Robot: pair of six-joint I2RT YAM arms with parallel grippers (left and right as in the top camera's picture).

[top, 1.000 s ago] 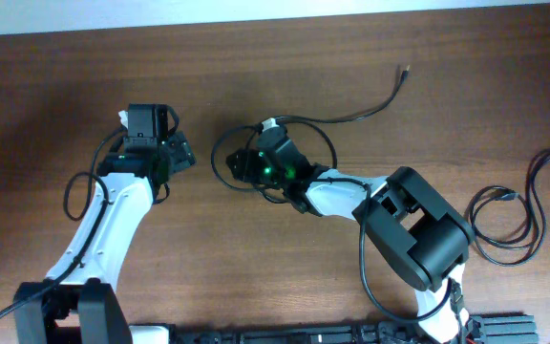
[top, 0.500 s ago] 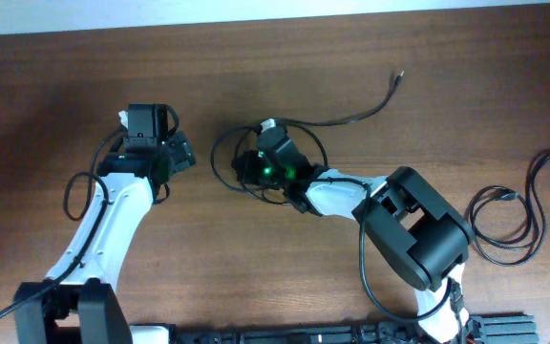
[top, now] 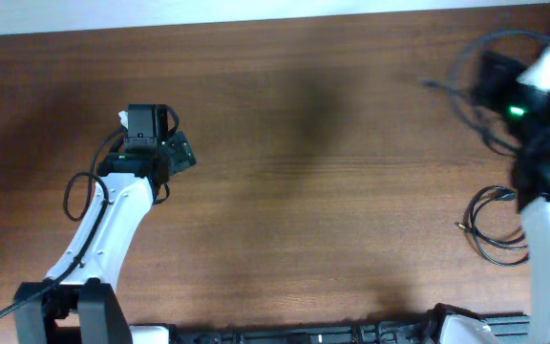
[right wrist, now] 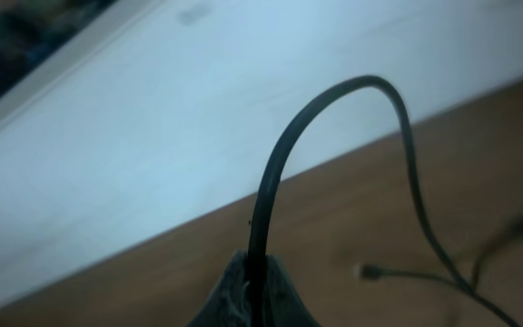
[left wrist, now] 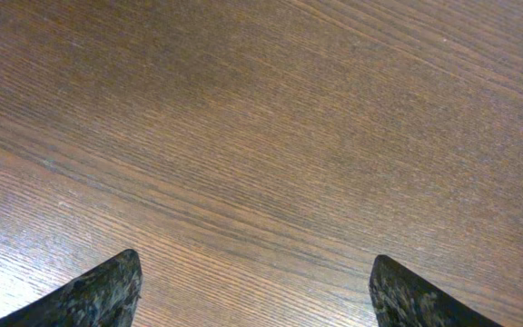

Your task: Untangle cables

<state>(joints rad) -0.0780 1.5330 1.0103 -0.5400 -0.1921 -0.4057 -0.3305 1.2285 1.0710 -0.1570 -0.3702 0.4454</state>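
Observation:
My right gripper is shut on a thin black cable. The cord rises from between the fingertips, arcs over and drops to the right toward a small plug end near the wooden table. From overhead, the right gripper is blurred and raised at the far right, with the cable looping around it. A second coiled black cable lies on the table at the right edge. My left gripper stands open over bare wood with nothing between its fingers. Overhead, the left gripper is at the table's left.
The wooden table has its far edge against a white wall strip. The left arm's own black wire loops beside its forearm. The arm bases sit along the near edge.
My right gripper has shut on the cable at the table's centre and swung it up and to the far right. The centre no longer holds the cable. The left arm has not moved.

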